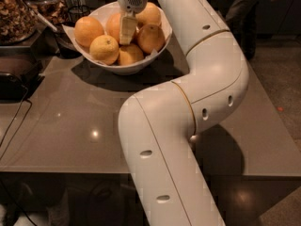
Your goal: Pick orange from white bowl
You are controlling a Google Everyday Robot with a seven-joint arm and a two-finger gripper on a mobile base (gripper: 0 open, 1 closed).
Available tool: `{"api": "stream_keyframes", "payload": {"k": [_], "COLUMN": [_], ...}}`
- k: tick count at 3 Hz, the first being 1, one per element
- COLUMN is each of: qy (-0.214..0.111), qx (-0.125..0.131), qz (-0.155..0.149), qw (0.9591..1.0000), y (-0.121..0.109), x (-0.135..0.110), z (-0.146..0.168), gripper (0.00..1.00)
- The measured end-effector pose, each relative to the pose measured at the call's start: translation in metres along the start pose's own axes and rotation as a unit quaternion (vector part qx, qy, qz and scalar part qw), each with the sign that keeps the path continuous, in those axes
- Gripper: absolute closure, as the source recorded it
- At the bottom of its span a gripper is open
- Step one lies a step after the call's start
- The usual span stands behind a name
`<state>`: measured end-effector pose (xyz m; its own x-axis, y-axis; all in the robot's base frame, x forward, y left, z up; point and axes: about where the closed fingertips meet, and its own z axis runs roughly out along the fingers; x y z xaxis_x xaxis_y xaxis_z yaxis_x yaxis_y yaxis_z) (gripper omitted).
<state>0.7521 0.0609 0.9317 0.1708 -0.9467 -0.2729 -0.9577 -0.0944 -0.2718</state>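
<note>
Squarely inside white bowl (139,66) rim, gripper (126,36) among oranges (89,30)

- The white bowl (126,68) sits at the far side of the tabletop (70,126).
- Oranges (104,48) lie in it.
- The gripper (126,37) is down among them.
- Nut containers (16,13) stand to its left.

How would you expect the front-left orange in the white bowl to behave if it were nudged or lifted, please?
With the gripper down in the white bowl, the front-left orange looks round and firm, so a nudge would probably roll it. It leans on its neighbours, so lifting it may shift them.
</note>
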Motion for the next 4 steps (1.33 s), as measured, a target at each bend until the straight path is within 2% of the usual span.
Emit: {"api": "stream_keyframes", "payload": {"k": [2,3,4], "qy": [0.0,0.0,0.0], "qx": [0.0,0.0,0.0], "qz": [0.0,0.0,0.0], "qw": [1.0,1.0,1.0], "y": [0.0,0.0,0.0], "x": [0.0,0.0,0.0], "z": [-0.0001,-0.0001,-0.0001], "gripper": [1.0,0.81,0.58]}}
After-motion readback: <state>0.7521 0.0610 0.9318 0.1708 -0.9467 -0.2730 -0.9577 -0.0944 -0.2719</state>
